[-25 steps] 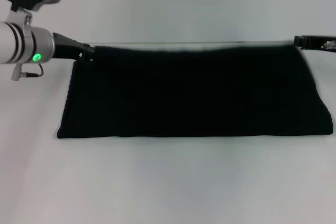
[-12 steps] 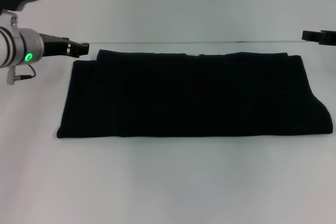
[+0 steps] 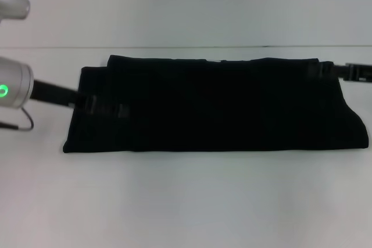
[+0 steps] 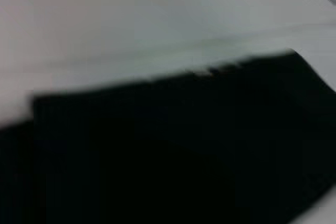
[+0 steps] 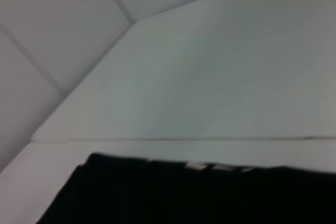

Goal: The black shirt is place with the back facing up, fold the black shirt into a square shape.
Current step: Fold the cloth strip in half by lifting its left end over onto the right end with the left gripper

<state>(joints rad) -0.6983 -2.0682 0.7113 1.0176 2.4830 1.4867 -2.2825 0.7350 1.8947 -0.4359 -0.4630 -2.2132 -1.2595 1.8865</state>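
1. The table (image 3: 186, 201) is white and flat. A thin line runs across it behind the shirt, and more pale surface goes on past that line.
2. In the right wrist view, pale wall panels (image 5: 58, 40) stand behind the table and meet at slanted seams.
3. No box, bowl or basket shows in any view.
4. The black shirt (image 3: 215, 105) lies flat in the middle of the table. It is folded into a long, wide band.
5. Its long side runs from the robot's left to its right. The front edge is straight and close to the robot. The back edge sits just in front of the thin line.
6. On the left end, a lower layer of cloth sticks out a little past the top layer.
7. A small white bit (image 5: 197, 166) shows at the back edge of the shirt.
8. The left gripper (image 3: 104, 108) reaches in low over the shirt's left end. I cannot tell how its fingers stand, black on black.
9. The right gripper (image 3: 328, 71) is at the shirt's back right corner. I cannot tell about its fingers either.
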